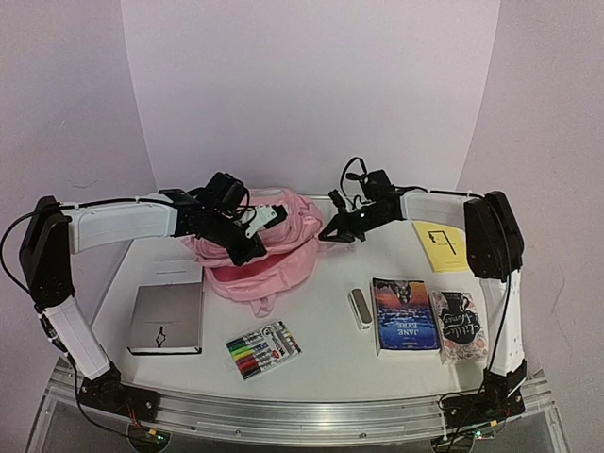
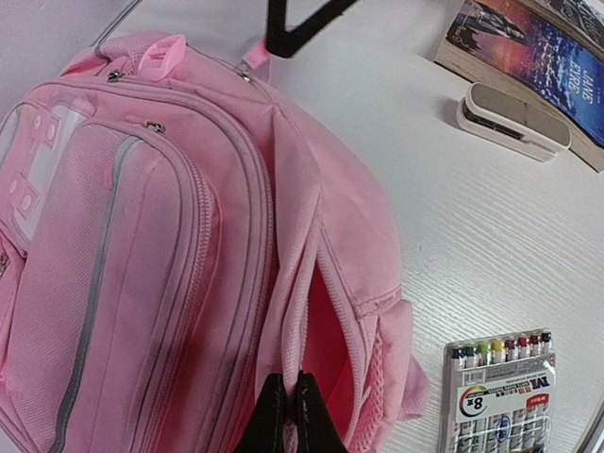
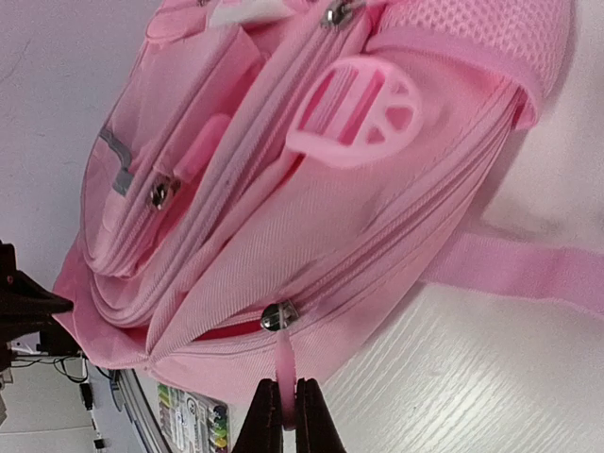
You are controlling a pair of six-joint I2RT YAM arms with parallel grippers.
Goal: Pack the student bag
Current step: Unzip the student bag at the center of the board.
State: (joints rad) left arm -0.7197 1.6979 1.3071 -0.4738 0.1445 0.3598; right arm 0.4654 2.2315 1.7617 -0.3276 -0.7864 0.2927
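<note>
Pink bag (image 1: 269,264), wrist-close: zip pull (image 3: 283,363) tight in right end effector (image 3: 286,415), rim (image 2: 304,321) in left end effector (image 2: 290,415).

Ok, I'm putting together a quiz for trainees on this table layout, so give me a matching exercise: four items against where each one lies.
Things:
1 marker pack
2 yellow sheet
3 Jane Eyre book
4 grey notebook

Places:
A to the left of the student bag
B farthest back on the right side
C nearest the front edge, in front of the bag
D just right of the white case

Pairs: 1-C, 2-B, 3-D, 4-A
</note>
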